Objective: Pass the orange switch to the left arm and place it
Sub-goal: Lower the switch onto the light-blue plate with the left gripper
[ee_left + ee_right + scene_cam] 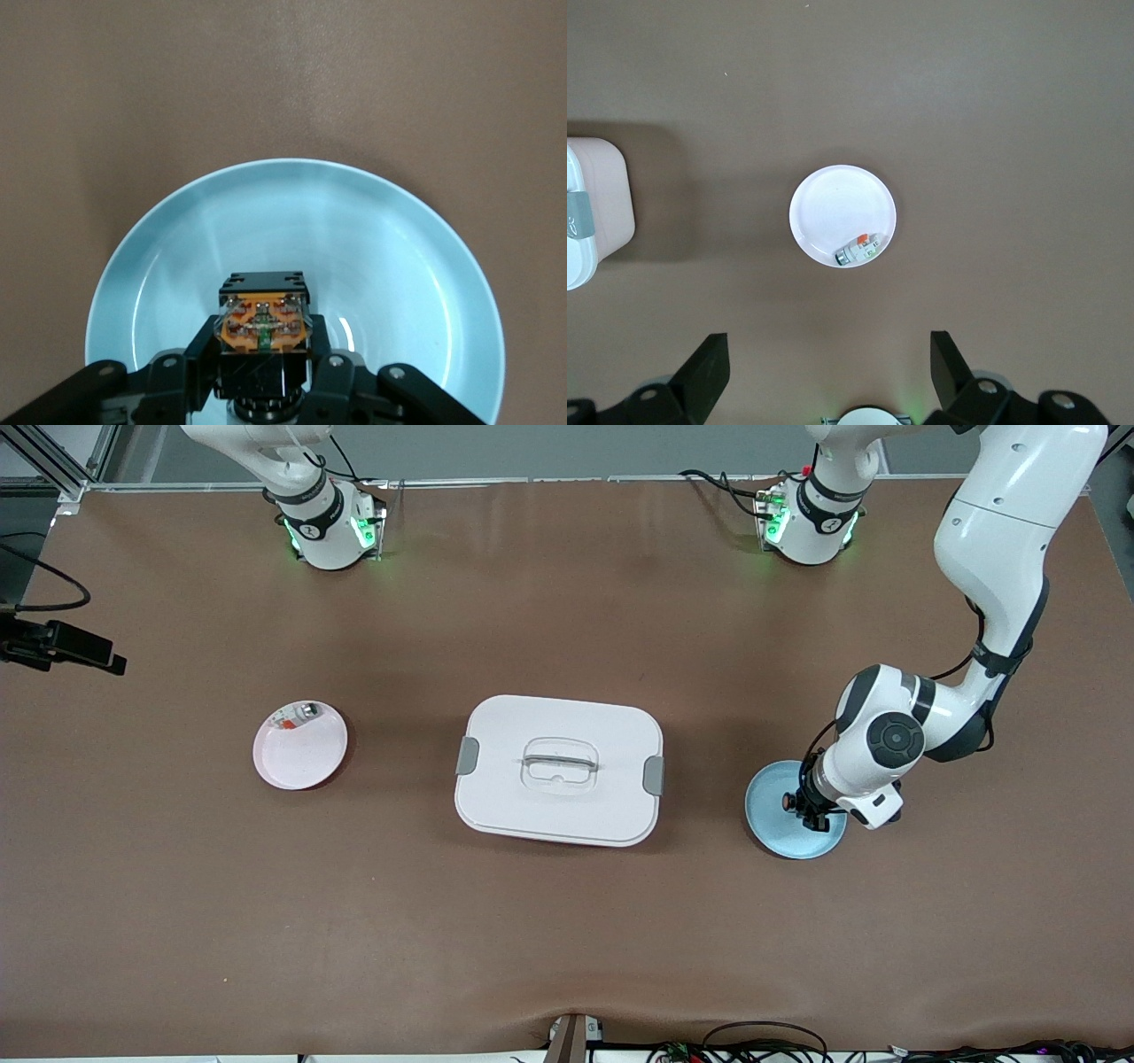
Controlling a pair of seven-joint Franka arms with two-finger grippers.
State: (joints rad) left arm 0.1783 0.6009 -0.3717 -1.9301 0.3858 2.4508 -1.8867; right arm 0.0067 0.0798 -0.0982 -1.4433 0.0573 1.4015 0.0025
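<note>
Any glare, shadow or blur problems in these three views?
Front view: even light, soft shadows beside the box and under the left gripper. Left wrist view: sheen on the blue plate, but the orange switch, gripped in closed jaws, stays readable. Right wrist view: pink plate slightly washed out, right gripper open, high above the table.

- The left gripper (802, 808) hangs low, its arm bent down, fingers (199, 359) clamped on the orange switch.
- The right gripper (830, 363) waits high, fingers spread wide.
</note>
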